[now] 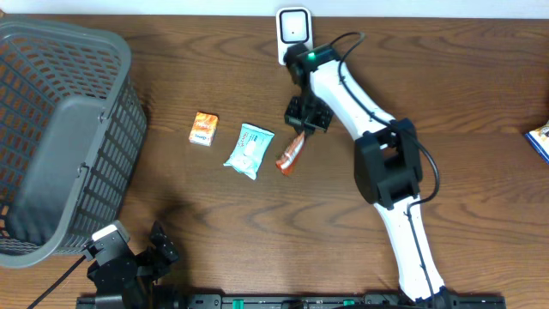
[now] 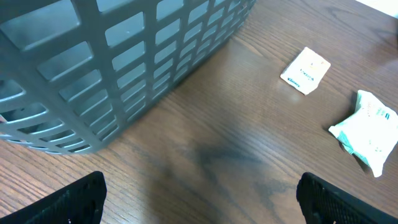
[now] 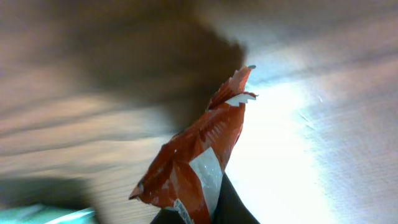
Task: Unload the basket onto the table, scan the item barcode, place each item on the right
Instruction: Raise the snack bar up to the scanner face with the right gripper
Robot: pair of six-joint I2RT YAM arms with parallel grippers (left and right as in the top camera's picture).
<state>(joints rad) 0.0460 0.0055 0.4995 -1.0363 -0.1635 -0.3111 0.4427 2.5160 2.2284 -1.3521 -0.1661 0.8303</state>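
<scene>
My right arm stretches from the near edge up across the table, elbow bent, wrist just below the scanner. My right claw is clamped on the top end of the red packet, which slants beside the teal pouch. My left claw sits low by the basket, fingers spread wide, holding nothing.
</scene>
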